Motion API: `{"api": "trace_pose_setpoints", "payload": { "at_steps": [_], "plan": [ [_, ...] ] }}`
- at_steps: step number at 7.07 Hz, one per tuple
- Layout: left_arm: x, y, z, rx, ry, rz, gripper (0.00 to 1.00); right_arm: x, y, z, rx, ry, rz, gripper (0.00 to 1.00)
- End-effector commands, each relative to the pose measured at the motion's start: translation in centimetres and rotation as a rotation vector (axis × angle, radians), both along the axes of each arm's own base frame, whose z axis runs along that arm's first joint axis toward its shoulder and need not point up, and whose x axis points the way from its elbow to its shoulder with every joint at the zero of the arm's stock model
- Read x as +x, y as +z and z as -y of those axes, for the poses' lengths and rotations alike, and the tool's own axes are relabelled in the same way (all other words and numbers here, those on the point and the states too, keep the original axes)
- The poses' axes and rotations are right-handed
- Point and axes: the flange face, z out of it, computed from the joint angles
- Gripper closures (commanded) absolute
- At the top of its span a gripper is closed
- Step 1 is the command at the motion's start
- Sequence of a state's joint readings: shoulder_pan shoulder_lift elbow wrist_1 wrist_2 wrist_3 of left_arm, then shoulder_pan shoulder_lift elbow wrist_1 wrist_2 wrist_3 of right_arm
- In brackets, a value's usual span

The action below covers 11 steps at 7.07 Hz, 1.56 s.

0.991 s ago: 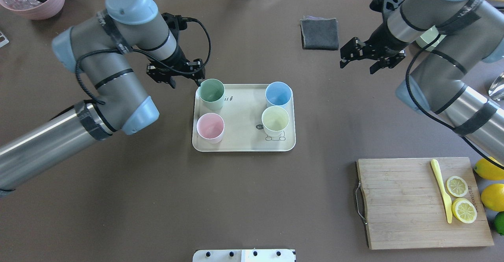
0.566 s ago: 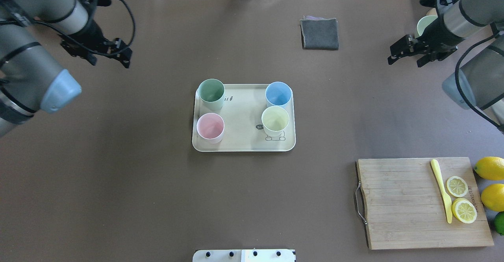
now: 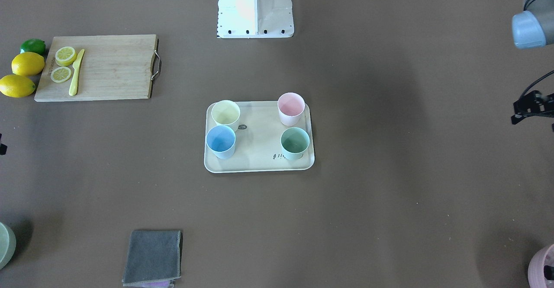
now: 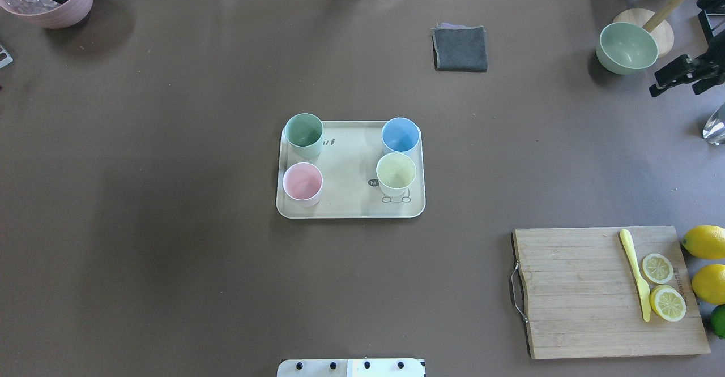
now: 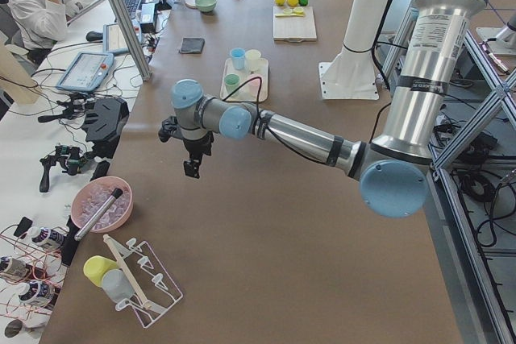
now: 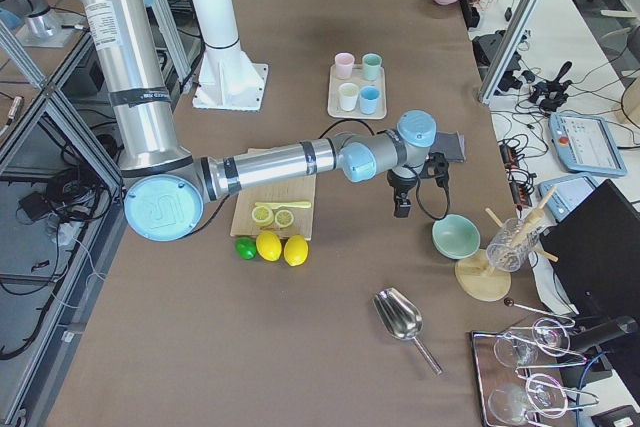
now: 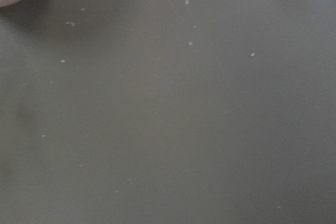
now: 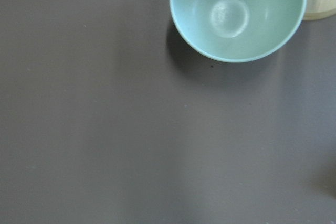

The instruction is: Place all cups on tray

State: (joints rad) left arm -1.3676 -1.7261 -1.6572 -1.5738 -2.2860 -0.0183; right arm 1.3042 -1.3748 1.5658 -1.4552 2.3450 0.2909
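While on tray (image 4: pixel 348 162), cups (image 4: pixel 304 135) beyond tools (image 4: pixel 674 85) (image 3: pixel 533 119)

Silver arms (image 5: pixel 306 138), pale-blue joint caps (image 5: pixel 393 188) (white pedestal (image 3: pixel 255 7))

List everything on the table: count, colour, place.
mint green cup, pink cup, light blue cup, pale yellow cup: one each, upright on the tray
tray: one, cream, table centre
cloth: one, dark grey, far side
bowl: one, pale green, far right
pot: one, pink, far left corner
cutting board: one, wooden, near right
knife: one, yellow, on the board
lemon halves: two, yellow, on the board
whole lemons: two, yellow, beside the board
lime: one, green, by the lemons
scoop: one, metal, right table end
left gripper: one, black, over bare table near the pot
right gripper: one, black, open, beside the bowl
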Motion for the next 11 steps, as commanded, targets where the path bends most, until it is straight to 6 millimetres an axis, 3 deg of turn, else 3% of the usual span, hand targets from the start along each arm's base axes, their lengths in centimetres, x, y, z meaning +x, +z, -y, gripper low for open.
{"api": "trace_pose_setpoints", "payload": {
  "at_steps": [1,5,11],
  "plan": [
    [-5.2,6.6,-3.6,-0.014,0.044,0.017,0.02,3.9,3.2,-1.0,0.004,-0.037,-0.036,0.00],
    [-5.0,6.3,-4.0,-0.060,-0.007,-0.036,0.02,4.5,5.3,-1.7,-0.002,-0.056,-0.068,0.00],
    [-4.7,7.0,-4.0,-0.094,-0.007,-0.074,0.02,5.1,5.6,-2.0,-0.007,-0.047,-0.059,0.00]
  ]
}}
